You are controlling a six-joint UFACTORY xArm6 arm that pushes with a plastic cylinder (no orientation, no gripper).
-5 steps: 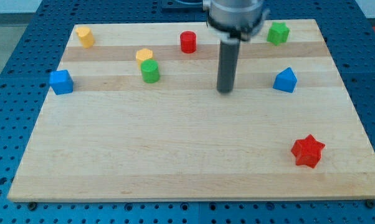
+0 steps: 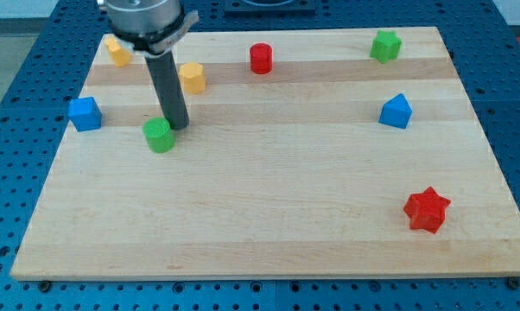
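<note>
1. My tip (image 2: 177,126) sits in the upper left part of the board, rod running up to the arm housing at the top edge of the frame. No jaws on this rig, just a bare rod; it holds nothing.
2. Tip is just to the upper right of the green cylinder (image 2: 159,136), touching it or a hair off; can't tell which from this angle.
3. Yellow hexagonal block (image 2: 192,77) is above the tip, just right of the rod shaft, apart from the green cylinder.
4. Second yellow block (image 2: 117,51) is in the top left corner area, partly hidden behind the arm housing; shape unclear.
5. Blue cube is at the left edge, left of the green cylinder, clear gap between them.
6. Red cylinder (image 2: 261,58) is top centre, well away from the tip.
7. Green star-like block (image 2: 384,46) is top right.
8. Blue triangular block (image 2: 396,111) is right of centre, below the green star-like block.
9. Red star (image 2: 427,210) is lower right, on its own.
10. Wooden board (image 2: 260,225) lies on a blue perforated table (image 2: 9,95).
</note>
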